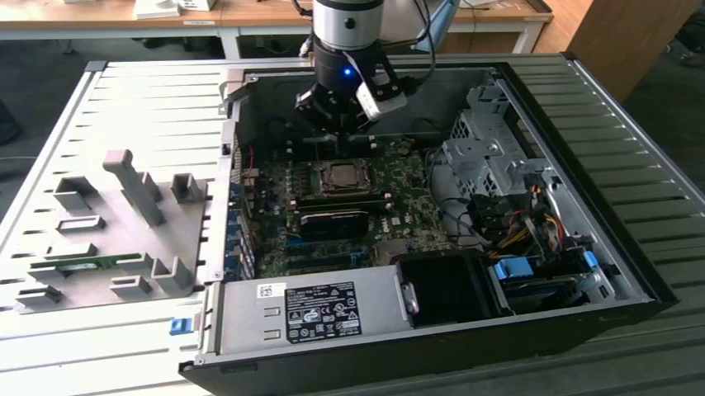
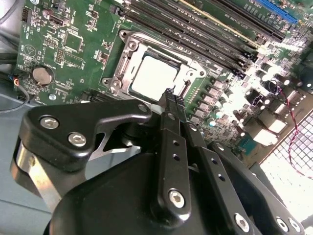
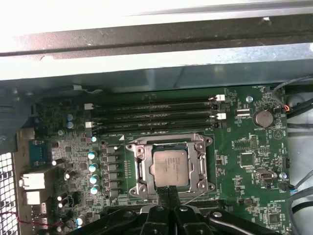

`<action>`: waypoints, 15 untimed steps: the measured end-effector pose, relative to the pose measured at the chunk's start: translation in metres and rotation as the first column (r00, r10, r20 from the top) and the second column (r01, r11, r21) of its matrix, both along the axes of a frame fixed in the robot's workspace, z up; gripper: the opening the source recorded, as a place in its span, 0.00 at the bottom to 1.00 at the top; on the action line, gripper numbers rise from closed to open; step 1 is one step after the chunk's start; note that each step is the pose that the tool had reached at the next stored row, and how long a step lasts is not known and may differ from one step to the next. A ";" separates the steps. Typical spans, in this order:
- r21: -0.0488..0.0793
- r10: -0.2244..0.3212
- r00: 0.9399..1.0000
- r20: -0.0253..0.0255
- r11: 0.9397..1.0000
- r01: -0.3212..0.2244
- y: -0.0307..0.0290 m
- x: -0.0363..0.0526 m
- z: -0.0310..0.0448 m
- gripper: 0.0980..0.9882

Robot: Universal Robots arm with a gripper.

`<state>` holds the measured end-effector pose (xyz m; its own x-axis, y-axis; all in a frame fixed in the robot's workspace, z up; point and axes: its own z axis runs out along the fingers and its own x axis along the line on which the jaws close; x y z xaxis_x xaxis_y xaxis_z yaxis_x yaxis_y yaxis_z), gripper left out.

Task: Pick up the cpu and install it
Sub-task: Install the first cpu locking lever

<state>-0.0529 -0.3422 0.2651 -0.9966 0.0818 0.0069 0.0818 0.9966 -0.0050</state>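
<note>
The exterior view is evenly lit and quite sharp, with deep shadow inside the computer case (image 1: 650, 280). In the second wrist view, strong glare washes out the motherboard (image 2: 73, 44) toward one corner, and the near gripper (image 2: 168, 100) is dark and soft. In the first wrist view the case wall (image 3: 146, 14) is overexposed, and the cpu (image 3: 169, 168) reflects pale light.

Silver-grey wrist, blue light, black end effector (image 2: 168, 98) with silver screws, black cables
</note>
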 end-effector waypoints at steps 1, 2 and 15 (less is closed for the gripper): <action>0.000 0.000 1.000 0.000 1.000 0.000 0.0000 -0.0004 -0.0002 0.03; 0.000 0.000 1.000 0.000 1.000 0.000 0.0001 -0.0009 -0.0003 0.03; 0.002 0.000 1.000 0.000 1.000 0.000 0.0018 -0.0170 -0.0022 0.03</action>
